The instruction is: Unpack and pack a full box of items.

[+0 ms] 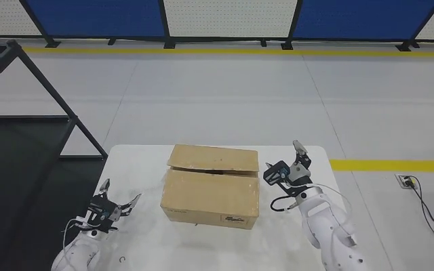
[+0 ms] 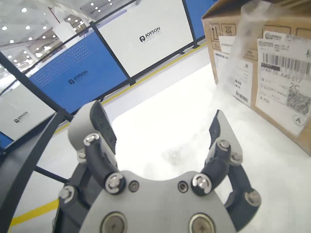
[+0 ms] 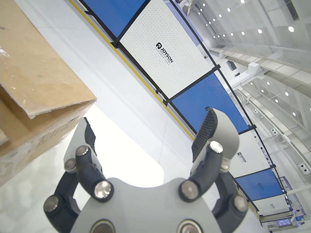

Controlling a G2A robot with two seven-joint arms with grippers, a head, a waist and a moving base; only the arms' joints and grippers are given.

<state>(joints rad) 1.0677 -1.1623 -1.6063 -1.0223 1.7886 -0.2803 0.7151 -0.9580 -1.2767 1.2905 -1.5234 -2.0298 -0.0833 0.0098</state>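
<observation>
1 cardboard box [image 1: 211,190], 2 grippers, 1 white table [image 1: 142,162].

Box [image 2: 267,61]: plain brown, standing mid-table between the 2 arms, top flaps folded down with a dark gap between them. Far flap [image 3: 29,73] edge lifted a little, seen from the right wrist. On the side facing the left arm, several white printed labels [image 2: 279,73] and 1 loose strip of clear tape [image 2: 240,37] hanging from the top edge down to the tabletop.

Left gripper [image 1: 121,192]: near the table's left edge, well apart from the box, spread wide [image 2: 158,112], gripping nothing, bare tabletop between the fingers.

Right gripper [image 1: 285,159]: just beside the box's right end near the far corner, not touching, likewise spread wide [image 3: 149,117] and gripping nothing.

Around: 1 black metal frame [image 1: 41,88] off the table's left side; blue and white partition panels [image 1: 230,17] along the back of the room; 1 yellow floor line [image 1: 224,50] in front of them. Between each gripper and the box, bare tabletop.
</observation>
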